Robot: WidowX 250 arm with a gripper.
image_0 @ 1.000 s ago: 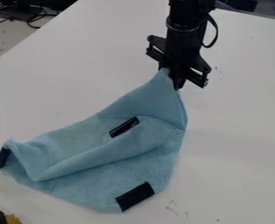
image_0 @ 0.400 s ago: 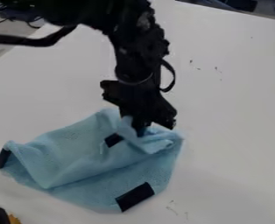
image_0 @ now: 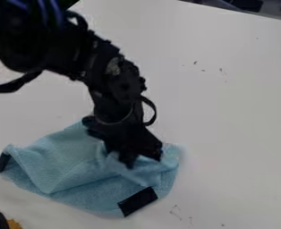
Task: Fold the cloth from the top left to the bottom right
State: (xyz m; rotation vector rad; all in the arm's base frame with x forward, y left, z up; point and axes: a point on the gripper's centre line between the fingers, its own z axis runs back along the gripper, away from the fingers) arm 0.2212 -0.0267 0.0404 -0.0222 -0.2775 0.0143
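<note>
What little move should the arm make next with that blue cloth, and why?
Perhaps ease the gripper a little toward the black patch at the near edge of the cloth: fabric bunches around the gripper, which sits short of that patch.

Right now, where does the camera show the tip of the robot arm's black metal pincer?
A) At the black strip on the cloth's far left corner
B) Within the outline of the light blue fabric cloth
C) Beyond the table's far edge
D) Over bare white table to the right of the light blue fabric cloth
B: the black pincer comes down against the folds of the light blue fabric cloth, above the black rectangular patch near its lower edge.
</note>
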